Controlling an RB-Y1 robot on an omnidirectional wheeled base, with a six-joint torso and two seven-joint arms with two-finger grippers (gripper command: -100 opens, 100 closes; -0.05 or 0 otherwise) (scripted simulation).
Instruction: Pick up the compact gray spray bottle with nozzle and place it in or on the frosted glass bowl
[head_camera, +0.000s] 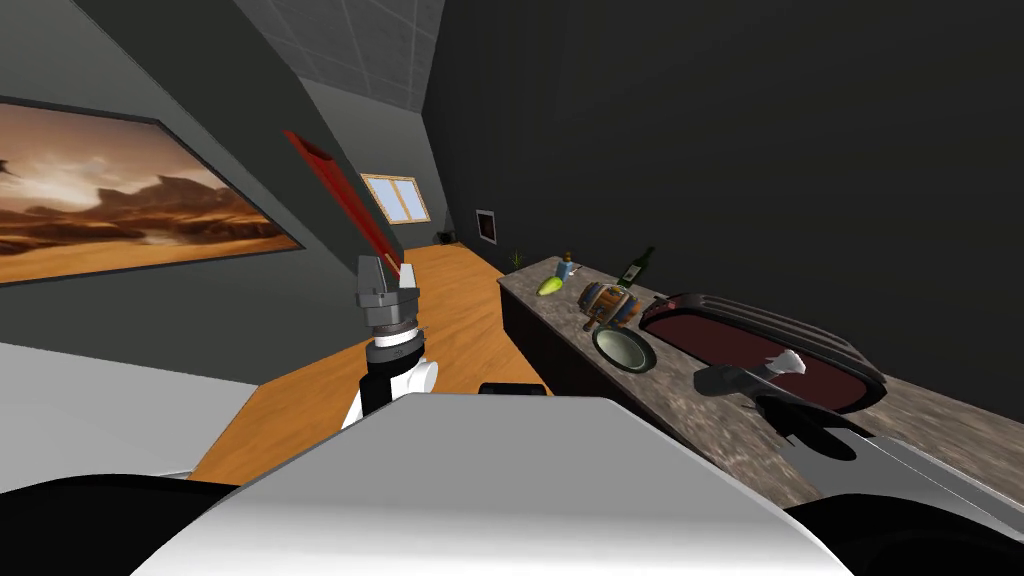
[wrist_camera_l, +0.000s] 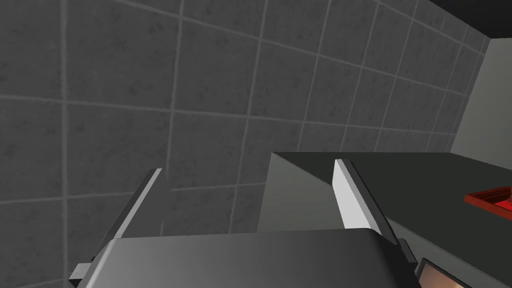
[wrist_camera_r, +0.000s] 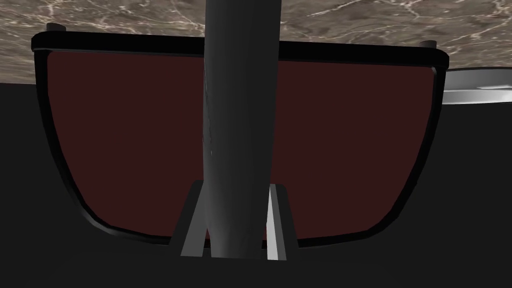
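right pincer (wrist_camera_r: 235, 187) clamps grey spray bottle (wrist_camera_r: 242, 100) in front of upright dark red-fronted object (wrist_camera_r: 125, 140); left pincer (wrist_camera_l: 250, 166) wide.

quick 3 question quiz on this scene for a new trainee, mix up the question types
1. True or false: the right gripper is shut on the grey spray bottle.
2. The held bottle hangs over: A) the floor B) the counter C) a sink.
3. Fill in: the fingers of the left gripper stand ____.
Key: 1 true; 2 B; 3 open.
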